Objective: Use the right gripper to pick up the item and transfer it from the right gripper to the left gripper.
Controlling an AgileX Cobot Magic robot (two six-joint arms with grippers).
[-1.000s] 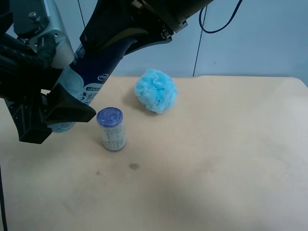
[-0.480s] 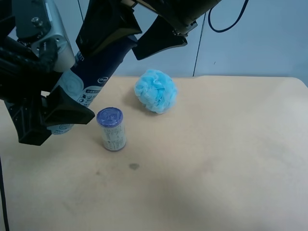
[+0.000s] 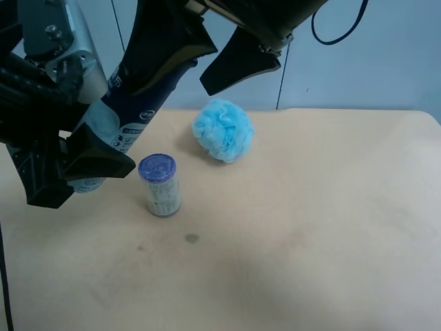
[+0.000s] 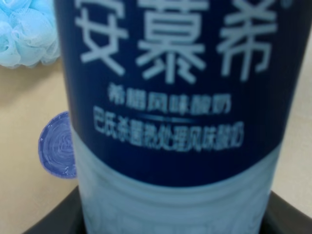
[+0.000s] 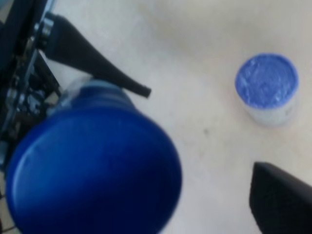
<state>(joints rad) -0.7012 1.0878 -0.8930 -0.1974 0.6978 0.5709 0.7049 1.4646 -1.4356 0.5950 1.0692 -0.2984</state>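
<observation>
You have the item (image 3: 131, 117) tilted above the tabletop (image 3: 310, 227), its pale lower body clenched in the jaws of the left gripper (image 3: 86, 155). The jaws of the right gripper (image 3: 196, 62) are spread wide beside the cap end. Likely rigid, light, slick-skinned: grip the straight body squarely.

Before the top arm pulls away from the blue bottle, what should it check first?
1. Jaws of the left gripper shut on the bottle, at its pale lower part: ok.
2. Jaws of the right gripper open: ok.
3. That gripper fully clear of the bottle: cannot tell; one side overlaps it in the high view.
4. The purple-lidded can upright, apart from the bottle: ok.
5. The bath puff away from both arms: ok.
</observation>
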